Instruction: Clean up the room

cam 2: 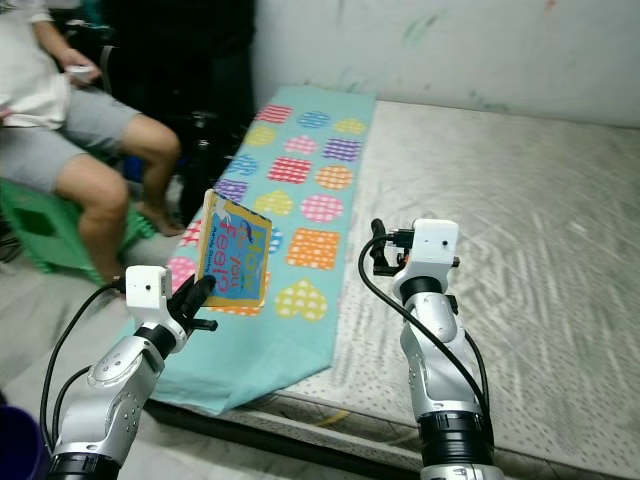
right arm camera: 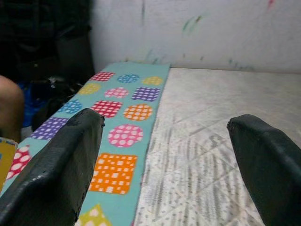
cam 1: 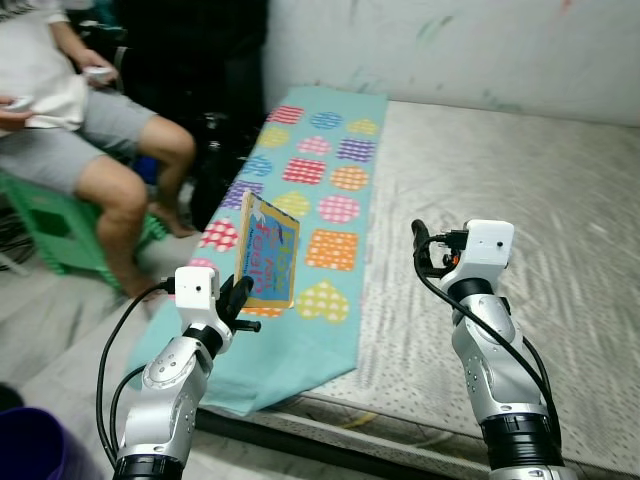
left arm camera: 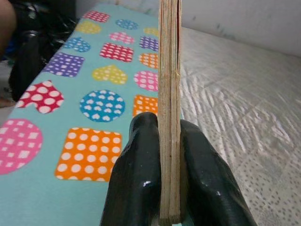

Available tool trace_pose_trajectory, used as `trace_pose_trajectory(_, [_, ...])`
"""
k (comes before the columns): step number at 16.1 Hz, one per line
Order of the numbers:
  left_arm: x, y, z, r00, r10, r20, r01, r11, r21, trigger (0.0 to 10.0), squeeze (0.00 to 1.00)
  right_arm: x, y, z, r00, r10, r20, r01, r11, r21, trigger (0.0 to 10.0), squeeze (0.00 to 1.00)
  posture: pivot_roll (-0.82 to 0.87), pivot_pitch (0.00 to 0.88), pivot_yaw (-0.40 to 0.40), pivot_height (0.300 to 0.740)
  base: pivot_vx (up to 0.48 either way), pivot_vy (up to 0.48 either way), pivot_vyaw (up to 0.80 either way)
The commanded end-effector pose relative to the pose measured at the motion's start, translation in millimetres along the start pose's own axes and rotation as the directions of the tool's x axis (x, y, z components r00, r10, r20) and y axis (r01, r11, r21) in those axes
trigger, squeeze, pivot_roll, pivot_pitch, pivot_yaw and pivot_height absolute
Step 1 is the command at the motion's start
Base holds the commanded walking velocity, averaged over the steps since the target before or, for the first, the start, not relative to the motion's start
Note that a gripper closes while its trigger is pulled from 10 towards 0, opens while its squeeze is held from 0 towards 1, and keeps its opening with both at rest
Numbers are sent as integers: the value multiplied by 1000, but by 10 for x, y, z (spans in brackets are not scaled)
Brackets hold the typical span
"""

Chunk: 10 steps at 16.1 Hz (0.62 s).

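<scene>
A thick children's board book (cam 1: pixel 268 252) with a yellow and blue cover stands upright in my left gripper (cam 1: pixel 238 298), whose fingers (left arm camera: pixel 136 183) are shut on its lower edge (left arm camera: pixel 169 141). It hangs well above the teal cloth (cam 1: pixel 330 160) with coloured dotted shapes that lies along the left side of the bare grey mattress (cam 1: pixel 500 200). My right gripper (cam 1: pixel 424 250) is raised over the mattress to the right of the cloth, open, with nothing between its fingers (right arm camera: pixel 61 165).
A person (cam 1: pixel 60 120) in grey shorts sits on a green stool (cam 1: pixel 60 225) at the left, holding small controllers. Dark bags (cam 1: pixel 215 150) stand by the wall beside the mattress. A purple bin (cam 1: pixel 30 445) is at the lower left. A white wall (cam 1: pixel 450 45) backs the mattress.
</scene>
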<state>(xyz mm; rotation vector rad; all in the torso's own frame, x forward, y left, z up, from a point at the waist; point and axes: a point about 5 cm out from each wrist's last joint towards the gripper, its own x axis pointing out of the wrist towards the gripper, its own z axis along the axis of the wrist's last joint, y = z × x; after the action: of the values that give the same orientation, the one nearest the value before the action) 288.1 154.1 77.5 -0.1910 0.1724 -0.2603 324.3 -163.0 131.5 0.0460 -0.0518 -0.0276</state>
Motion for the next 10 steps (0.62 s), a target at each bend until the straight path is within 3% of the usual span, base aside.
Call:
trace_pose_trajectory(1, [34,-13,92,999,-11,37,10,999,33,10000,0,16,-8,-3,1000,-6,-2,6,1000,-5,10000,0,-112,0,19,740,0,0,-800])
trace_pose_trajectory(4, [40,-29,91,999,-21,35,19,999,38,10000,0,13,-5,4,1000,-3,6,3,1000,-12,10000,0,-114,0,19,740,0,0,-800])
trace_pose_trajectory(8, [44,-27,87,999,-15,38,15,1000,23,10000,0,14,-7,7,1000,1,8,-1,1000,-17,10000,0,-116,0,17,740,0,-331,-800])
trace_pose_trajectory(10, [47,-25,87,999,-13,40,13,1000,11,10000,0,19,-9,9,1000,1,9,-1,1000,-17,10000,0,-117,0,17,740,0,0,-800])
